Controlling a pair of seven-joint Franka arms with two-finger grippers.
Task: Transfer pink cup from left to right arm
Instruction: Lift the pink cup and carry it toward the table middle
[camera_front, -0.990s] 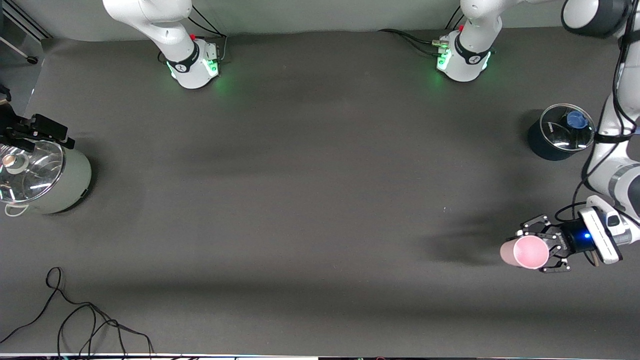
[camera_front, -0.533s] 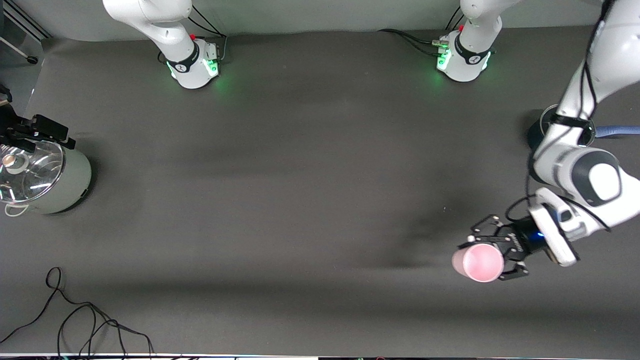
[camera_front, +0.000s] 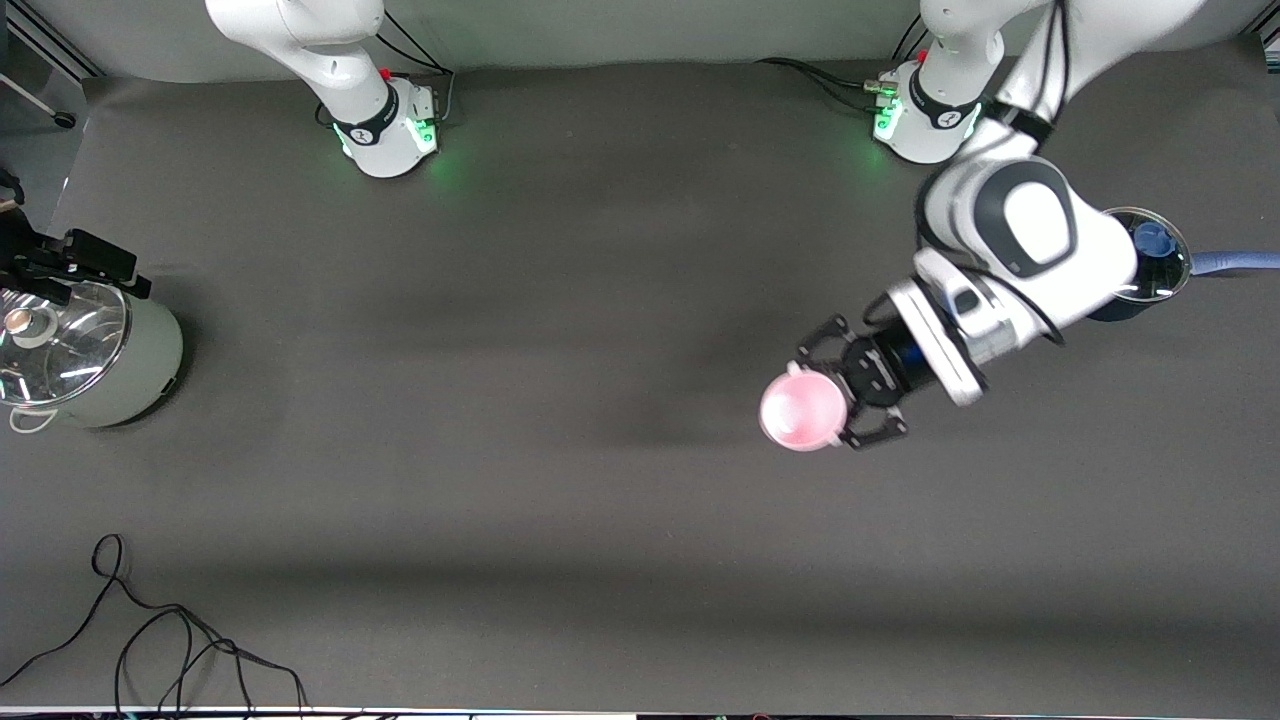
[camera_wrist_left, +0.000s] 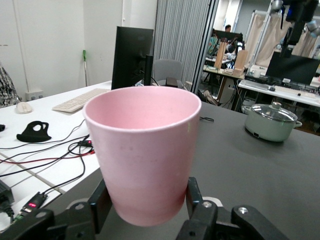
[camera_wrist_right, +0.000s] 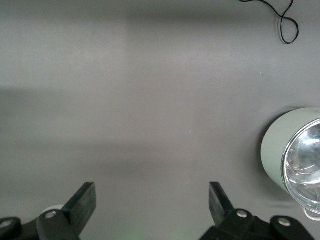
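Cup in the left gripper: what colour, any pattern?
Plain pale pink, no pattern. The pink cup shows best in the left wrist view, clamped in the left gripper.

The right gripper (camera_wrist_right: 150, 202) hangs with its two black fingers (camera_wrist_right: 84, 200) spread wide above a bare stretch of the dark gray table (camera_wrist_right: 150, 100). A pale green pot (camera_wrist_right: 280, 150) with a glass lid (camera_wrist_right: 305, 162) stands nearby; a black cable (camera_wrist_right: 285, 22) loops toward the table's edge.
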